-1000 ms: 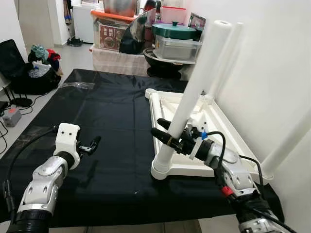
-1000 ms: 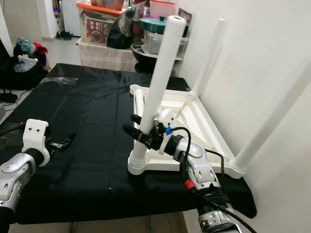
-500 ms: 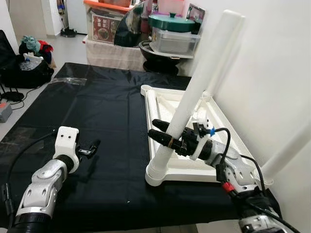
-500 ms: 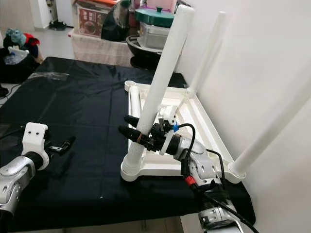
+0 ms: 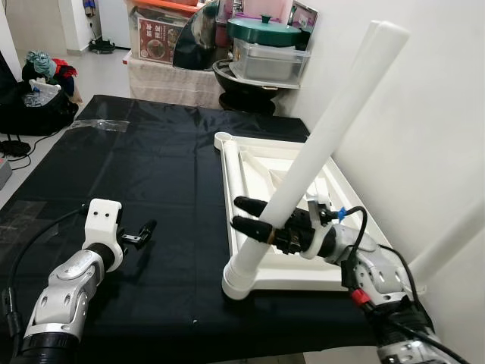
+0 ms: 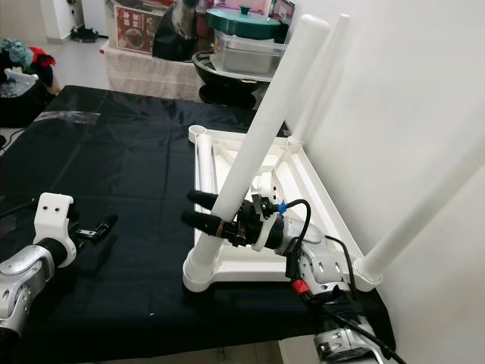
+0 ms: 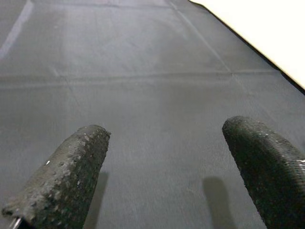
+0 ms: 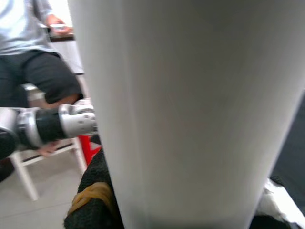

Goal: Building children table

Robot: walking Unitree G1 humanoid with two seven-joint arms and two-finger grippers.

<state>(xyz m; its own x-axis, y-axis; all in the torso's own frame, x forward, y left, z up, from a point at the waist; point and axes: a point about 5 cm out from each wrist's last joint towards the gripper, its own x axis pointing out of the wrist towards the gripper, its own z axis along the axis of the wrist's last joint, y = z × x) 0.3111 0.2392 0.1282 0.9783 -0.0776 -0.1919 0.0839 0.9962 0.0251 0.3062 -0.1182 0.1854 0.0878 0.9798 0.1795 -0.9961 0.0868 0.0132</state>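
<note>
right pincer clamped low on white leg | leg tilted over corner socket | left pincer open, well apart

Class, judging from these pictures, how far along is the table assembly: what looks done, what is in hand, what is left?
Done: two white legs stand in the upturned tabletop's wall-side corners. In hand: the right gripper clasps a third leg, tilted in the near corner socket. Left: the far corner socket is empty, with another white tube lying inside the frame. The left gripper hovers open over the black cloth.
</note>
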